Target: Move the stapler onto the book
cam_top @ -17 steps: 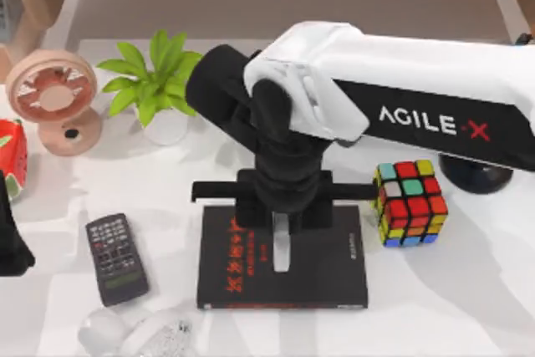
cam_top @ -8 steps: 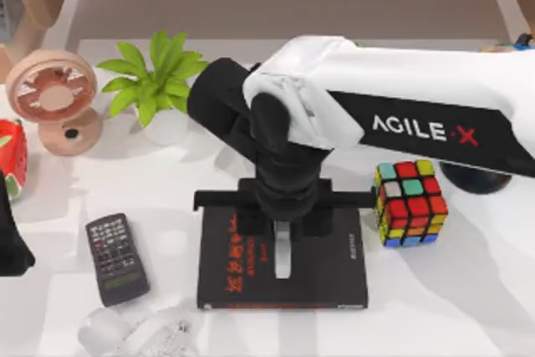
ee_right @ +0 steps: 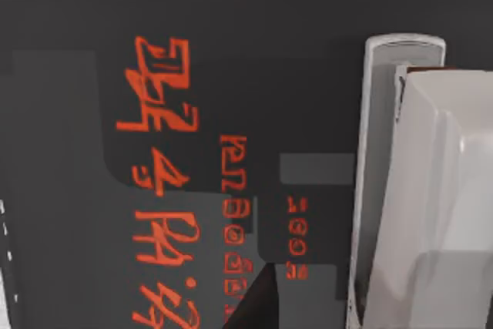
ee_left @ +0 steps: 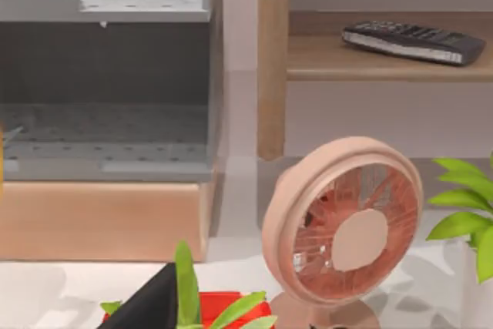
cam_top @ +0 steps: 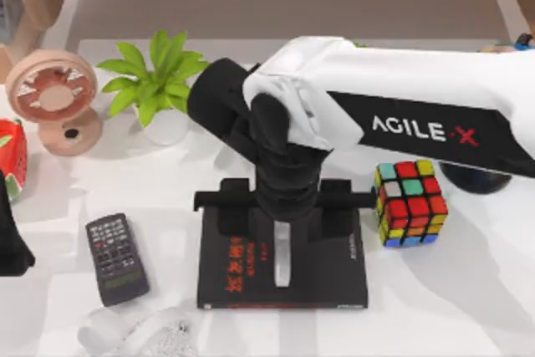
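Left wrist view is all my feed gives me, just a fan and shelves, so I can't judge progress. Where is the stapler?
Observer: In the top view, the stapler lies on the book.
Operator: Is the right claw gripping it?
Observer: No. The right claw hangs above it, open, with its fingers spread to either side.
Operator: Where on the cover is it?
Observer: The right wrist view shows it beside the red characters, not covering them.
Operator: And my left claw?
Observer: The left claw is parked at the top view's left edge.
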You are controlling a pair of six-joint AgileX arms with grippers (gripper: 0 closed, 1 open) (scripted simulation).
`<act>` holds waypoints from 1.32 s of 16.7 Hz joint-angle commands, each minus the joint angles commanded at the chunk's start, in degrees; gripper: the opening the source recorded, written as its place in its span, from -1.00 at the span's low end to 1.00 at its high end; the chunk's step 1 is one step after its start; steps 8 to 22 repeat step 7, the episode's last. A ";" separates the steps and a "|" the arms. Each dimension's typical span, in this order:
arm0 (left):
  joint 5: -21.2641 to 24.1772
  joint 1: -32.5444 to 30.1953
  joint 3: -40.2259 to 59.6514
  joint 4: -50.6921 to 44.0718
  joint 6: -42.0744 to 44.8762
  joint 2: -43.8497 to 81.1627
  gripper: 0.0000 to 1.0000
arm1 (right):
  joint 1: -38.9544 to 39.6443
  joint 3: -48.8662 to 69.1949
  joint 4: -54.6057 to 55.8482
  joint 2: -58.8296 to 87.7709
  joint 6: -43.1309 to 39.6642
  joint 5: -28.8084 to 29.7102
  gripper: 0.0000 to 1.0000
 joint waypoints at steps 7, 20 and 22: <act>0.00 0.00 0.00 0.00 0.00 0.00 1.00 | 0.00 0.00 0.00 0.00 0.00 0.00 1.00; 0.00 0.00 0.00 0.00 0.00 0.00 1.00 | 0.00 0.00 0.00 0.00 0.00 0.00 1.00; 0.00 0.00 0.00 0.00 0.00 0.00 1.00 | 0.00 0.00 0.00 0.00 0.00 0.00 1.00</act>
